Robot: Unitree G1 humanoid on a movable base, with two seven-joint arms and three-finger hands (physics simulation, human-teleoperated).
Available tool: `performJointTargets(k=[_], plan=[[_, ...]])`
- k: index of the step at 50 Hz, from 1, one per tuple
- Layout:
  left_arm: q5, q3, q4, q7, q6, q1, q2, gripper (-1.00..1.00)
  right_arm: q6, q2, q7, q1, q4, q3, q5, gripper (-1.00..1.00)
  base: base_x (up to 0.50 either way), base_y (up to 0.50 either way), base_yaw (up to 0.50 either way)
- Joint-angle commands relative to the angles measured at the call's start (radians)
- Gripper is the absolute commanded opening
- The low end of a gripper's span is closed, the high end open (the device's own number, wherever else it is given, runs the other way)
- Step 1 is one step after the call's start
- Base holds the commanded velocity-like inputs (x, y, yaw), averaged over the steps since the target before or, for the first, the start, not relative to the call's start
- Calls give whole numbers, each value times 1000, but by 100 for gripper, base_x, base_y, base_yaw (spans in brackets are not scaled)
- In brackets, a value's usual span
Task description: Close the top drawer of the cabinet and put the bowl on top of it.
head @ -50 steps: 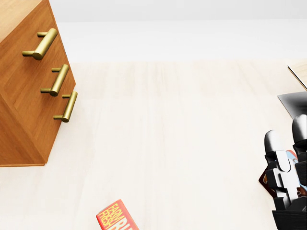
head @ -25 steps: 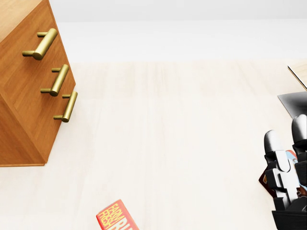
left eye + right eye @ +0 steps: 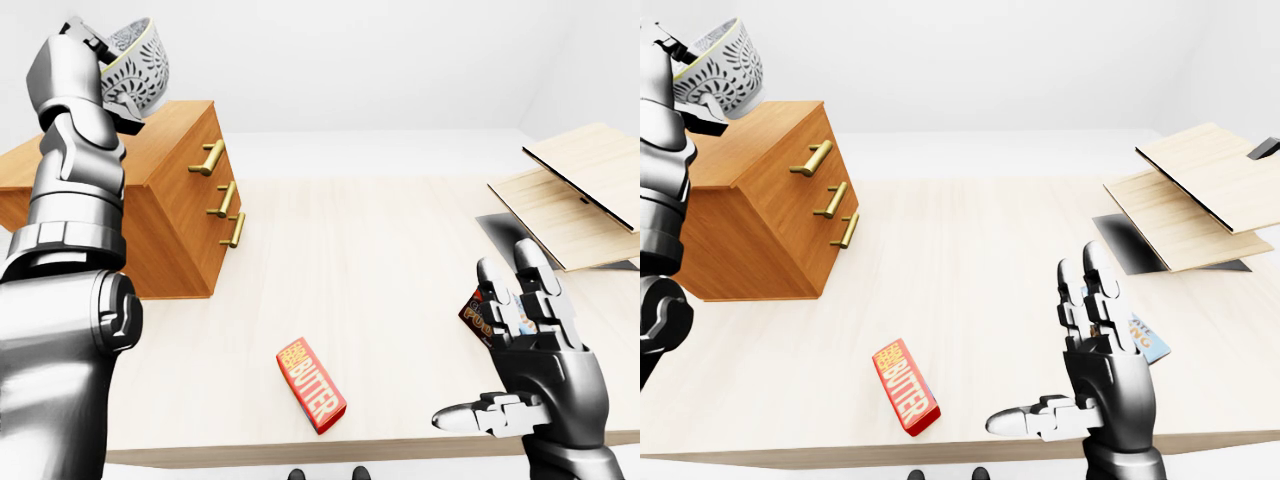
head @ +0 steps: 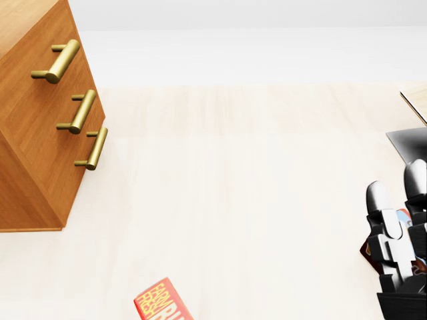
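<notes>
Up at the top left of the left-eye view, the left hand [image 3: 95,50] grips the bowl [image 3: 135,62] above the cabinet [image 3: 165,200], whose three drawers sit flush. Lower right, the right hand [image 3: 1095,350] hovers over the tabletop [image 3: 380,260] with fingers spread, near a printed box [image 3: 311,384]

"BUTTER" on red box [image 3: 312,385]

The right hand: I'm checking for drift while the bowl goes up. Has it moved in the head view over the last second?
Barely: the right hand sits a touch further left against the fixed cabinet.
</notes>
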Motion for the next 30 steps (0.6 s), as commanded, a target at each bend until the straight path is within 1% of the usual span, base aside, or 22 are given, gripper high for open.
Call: performJointTargets(k=[1, 8, 12, 22, 28, 30], plan=[[-6, 0, 70, 73, 0, 4, -18, -100, -1, -4, -4, -4, 6, 3, -2, 100, 0, 0, 0], [-5, -7, 78, 83, 0, 23, -30, -100, -1, -6, -5, -8, 10, 2, 0, 100, 0, 0, 0], [-5, -7, 80, 80, 0, 26, -28, -100, -10, -5, -5, -1, 10, 11, -6, 100, 0, 0, 0], [-6, -5, 89, 90, 0, 38, -26, -100, -8, -10, -9, 0, 9, 12, -4, 100, 0, 0, 0], [1, -7, 88, 87, 0, 43, -16, -100, -5, -12, -10, -1, 8, 10, -1, 100, 0, 0, 0], [5, -6, 83, 83, 0, 42, -2, -100, -7, -10, -9, 0, 9, 11, -3, 100, 0, 0, 0]])
